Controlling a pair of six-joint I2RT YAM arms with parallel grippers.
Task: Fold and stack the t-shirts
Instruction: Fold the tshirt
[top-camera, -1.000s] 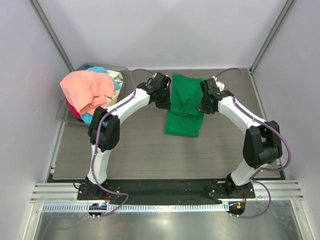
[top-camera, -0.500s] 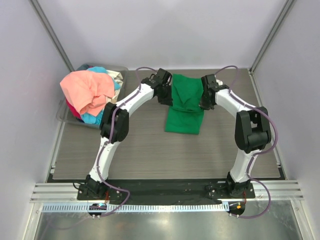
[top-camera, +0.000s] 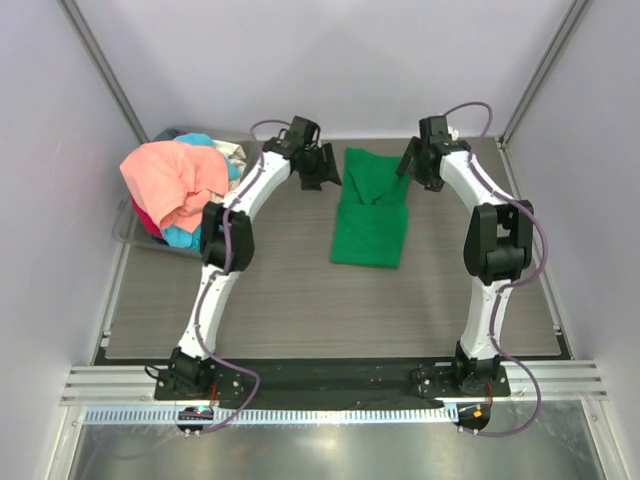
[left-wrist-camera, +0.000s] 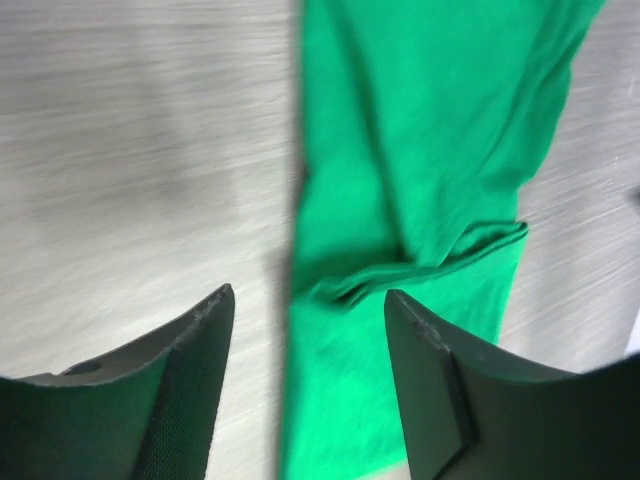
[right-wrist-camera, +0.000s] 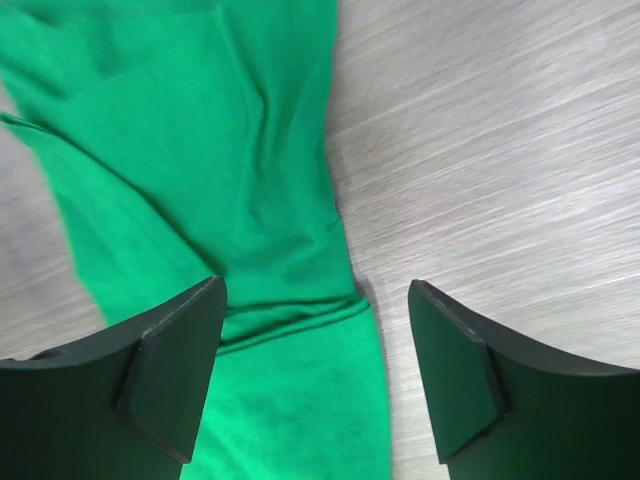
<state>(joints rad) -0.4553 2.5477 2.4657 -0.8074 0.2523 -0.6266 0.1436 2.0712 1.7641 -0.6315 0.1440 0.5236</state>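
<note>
top view: the green t-shirt (top-camera: 372, 210) lies flat on the wooden table (top-camera: 270, 290), a little behind the middle, folded to a long narrow shape with a second layer on its near half. the left gripper (top-camera: 322, 170) is just beside the shirt's far left edge and the right gripper (top-camera: 412, 165) is just beside its far right edge; neither one touches the cloth. at the far left stands the grey bin (top-camera: 128, 230) with the other t-shirts heaped in it: a salmon-pink shirt (top-camera: 170, 180) on top, light blue (top-camera: 182, 237), cream (top-camera: 232, 152) and a bit of red (top-camera: 145, 220) under it.

left wrist view: the left gripper (left-wrist-camera: 308, 298) is released, its two dark fingers (left-wrist-camera: 190, 390) stand apart with nothing between them. below them are the left edge of the green t-shirt (left-wrist-camera: 420, 150), with the hem of the folded layer across it, and the bare table (left-wrist-camera: 130, 150).

right wrist view: the right gripper (right-wrist-camera: 315, 290) is also released, its fingers (right-wrist-camera: 170, 370) spread wide and empty. the green t-shirt (right-wrist-camera: 200, 120) lies under it at the left, the table (right-wrist-camera: 480, 150) at the right.
</note>
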